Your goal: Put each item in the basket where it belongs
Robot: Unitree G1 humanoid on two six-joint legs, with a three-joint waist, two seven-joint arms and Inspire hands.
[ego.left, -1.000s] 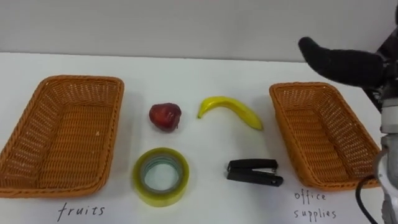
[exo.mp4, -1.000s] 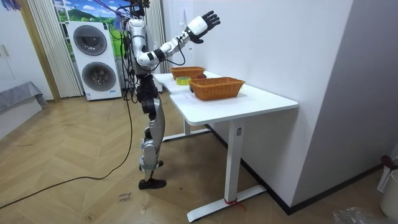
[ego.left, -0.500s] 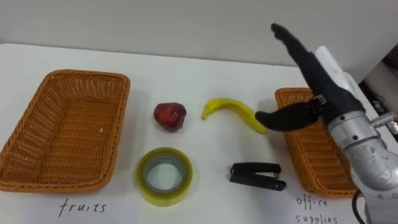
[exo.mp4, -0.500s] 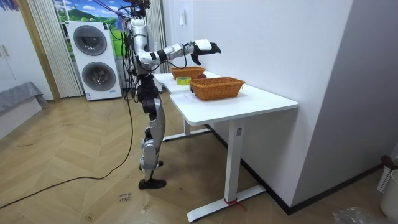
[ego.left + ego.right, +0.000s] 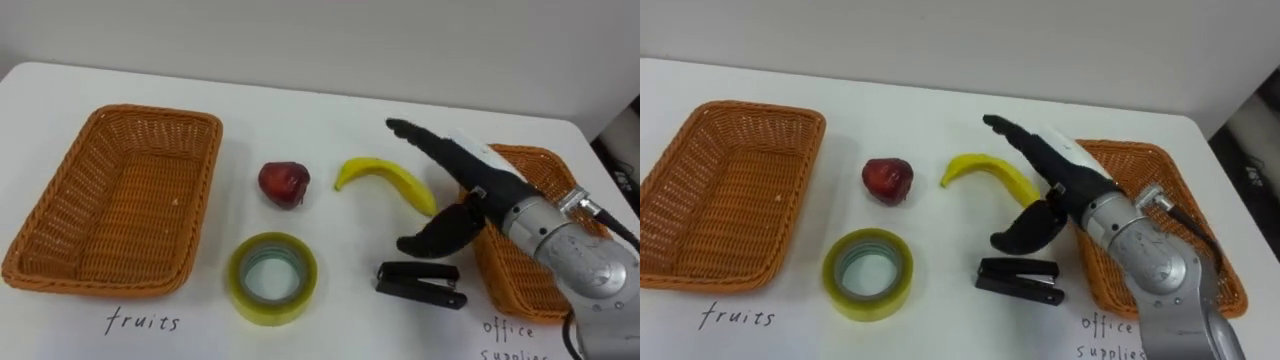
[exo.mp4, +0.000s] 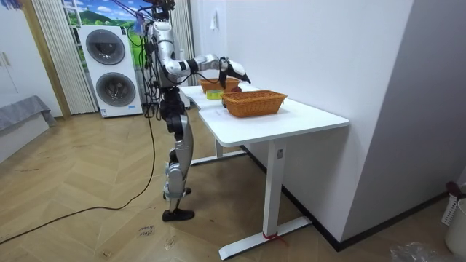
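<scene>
On the white table lie a red apple [image 5: 284, 184], a yellow banana [image 5: 386, 180], a roll of yellow tape [image 5: 271, 279] and a black stapler [image 5: 420, 284]. An empty wicker basket [image 5: 118, 200] labelled fruits stands at the left. A second wicker basket [image 5: 538, 246] labelled office supplies stands at the right. My right hand [image 5: 454, 189] is open, fingers stretched out over the banana's right end, thumb hanging just above the stapler. It holds nothing. In the room view the same right hand [image 6: 226, 68] reaches over the table.
The table's far edge meets a white wall. In the room view a washing machine [image 6: 111, 69] stands behind me, and the table's near end beyond the basket [image 6: 253, 102] is bare.
My right hand has come down from high near the wall and moved left, from above the right basket to over the banana and stapler. The camera has tilted slightly.
</scene>
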